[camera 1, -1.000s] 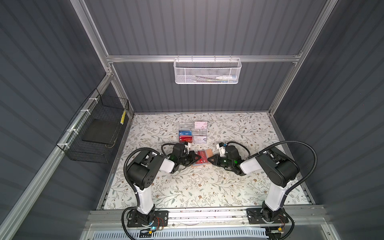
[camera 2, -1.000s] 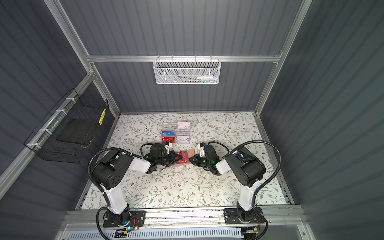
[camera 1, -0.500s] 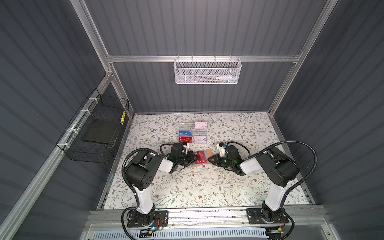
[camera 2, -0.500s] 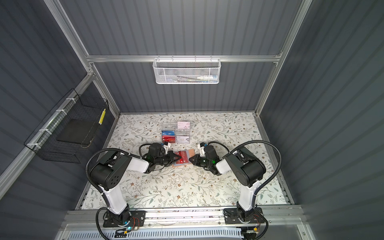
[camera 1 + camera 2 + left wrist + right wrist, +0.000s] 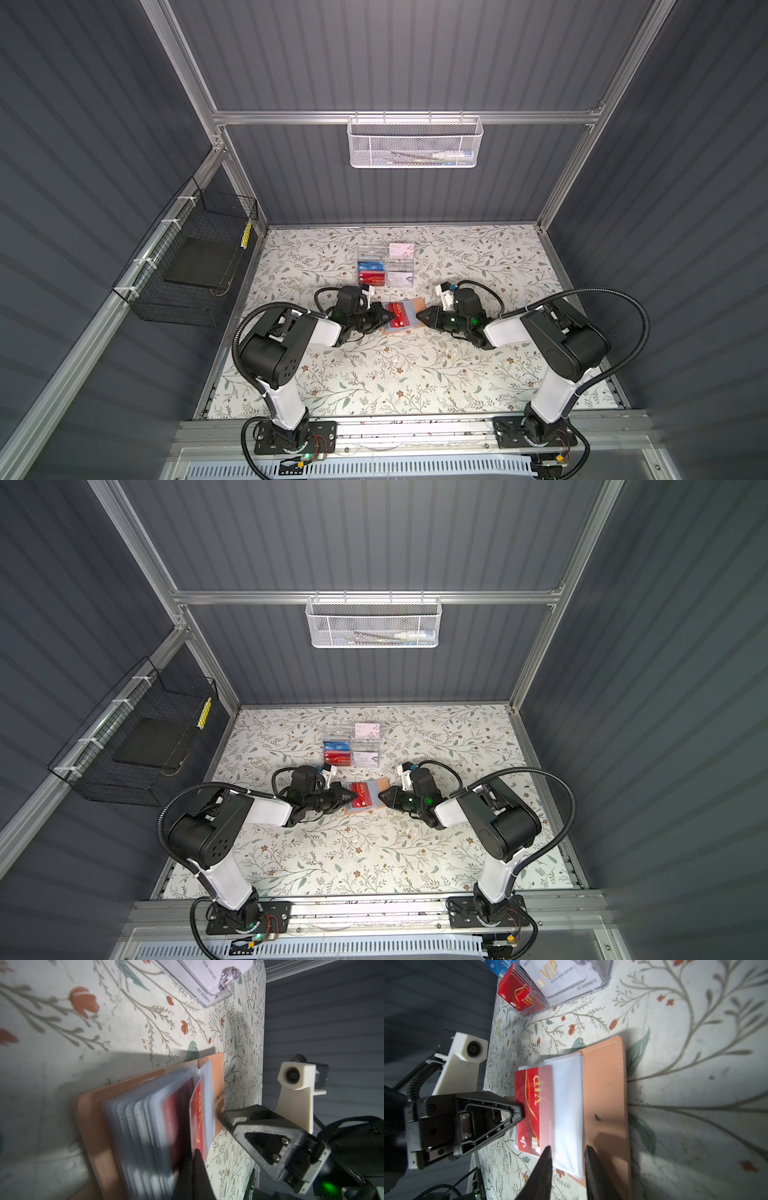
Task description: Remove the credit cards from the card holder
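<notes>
Right wrist view: my left gripper (image 5: 520, 1110) is clenched on the red card (image 5: 533, 1093), half out of its sleeve (image 5: 566, 1105) at frame centre. My right gripper (image 5: 568, 1149) stands parted over the holder (image 5: 606, 1095). Unpinned, I fear the holder may drag along with the card.

The red card (image 5: 533, 1105), half out of the card holder (image 5: 606, 1084), read "VIP" in gold. In the clear box (image 5: 571, 998), a white card (image 5: 562, 974) read "VIP" and "NEW CENTURY"; a blue card (image 5: 371, 266) read "VIP".
</notes>
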`<move>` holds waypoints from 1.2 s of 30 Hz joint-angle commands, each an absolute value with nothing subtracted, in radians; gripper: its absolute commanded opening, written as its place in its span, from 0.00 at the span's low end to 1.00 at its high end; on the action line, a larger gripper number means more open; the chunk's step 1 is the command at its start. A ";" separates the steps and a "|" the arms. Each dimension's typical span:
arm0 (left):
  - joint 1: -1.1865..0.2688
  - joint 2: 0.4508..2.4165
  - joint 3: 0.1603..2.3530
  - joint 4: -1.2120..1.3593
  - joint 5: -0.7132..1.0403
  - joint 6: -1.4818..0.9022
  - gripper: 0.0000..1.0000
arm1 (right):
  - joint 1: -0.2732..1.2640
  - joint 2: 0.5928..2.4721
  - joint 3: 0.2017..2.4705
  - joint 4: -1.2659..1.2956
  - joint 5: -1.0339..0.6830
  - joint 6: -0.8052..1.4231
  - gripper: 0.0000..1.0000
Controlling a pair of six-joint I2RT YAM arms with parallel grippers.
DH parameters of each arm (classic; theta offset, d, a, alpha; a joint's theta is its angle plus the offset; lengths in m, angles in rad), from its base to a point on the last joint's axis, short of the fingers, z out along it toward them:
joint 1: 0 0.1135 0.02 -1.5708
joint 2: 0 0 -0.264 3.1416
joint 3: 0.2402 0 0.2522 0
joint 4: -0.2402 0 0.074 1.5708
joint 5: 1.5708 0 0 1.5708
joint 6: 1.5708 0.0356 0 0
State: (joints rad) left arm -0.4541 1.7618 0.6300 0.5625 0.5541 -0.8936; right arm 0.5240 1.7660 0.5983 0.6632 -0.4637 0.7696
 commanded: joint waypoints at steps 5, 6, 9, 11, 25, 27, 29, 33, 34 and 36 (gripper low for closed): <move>-0.435 1.731 0.619 0.403 0.539 -0.824 0.00 | 0.518 1.684 0.598 0.576 -0.450 0.724 0.38; -0.434 1.722 0.623 0.396 0.545 -0.817 0.00 | 0.518 1.674 0.597 0.570 -0.450 0.723 0.40; -0.434 1.696 0.647 0.346 0.559 -0.789 0.00 | 0.519 1.646 0.590 0.559 -0.447 0.719 0.46; -0.434 1.675 0.662 0.305 0.558 -0.768 0.00 | 0.519 1.629 0.588 0.549 -0.446 0.716 0.50; -0.419 1.595 0.829 -0.041 0.505 -0.564 0.00 | 0.526 1.494 0.588 0.451 -0.423 0.699 0.84; -0.419 1.580 0.863 -0.104 0.486 -0.526 0.00 | 0.529 1.466 0.590 0.428 -0.418 0.698 0.93; -0.417 1.564 0.899 -0.162 0.468 -0.488 0.00 | 0.533 1.437 0.592 0.399 -0.409 0.694 0.99; -0.414 1.535 0.956 -0.242 0.429 -0.447 0.00 | 0.543 1.380 0.608 0.321 -0.382 0.677 0.99; -0.414 1.531 0.968 -0.251 0.425 -0.443 0.00 | 0.545 1.369 0.610 0.308 -0.376 0.676 0.99; -0.414 1.526 1.002 -0.283 0.406 -0.430 0.00 | 0.550 1.341 0.625 0.269 -0.352 0.677 0.99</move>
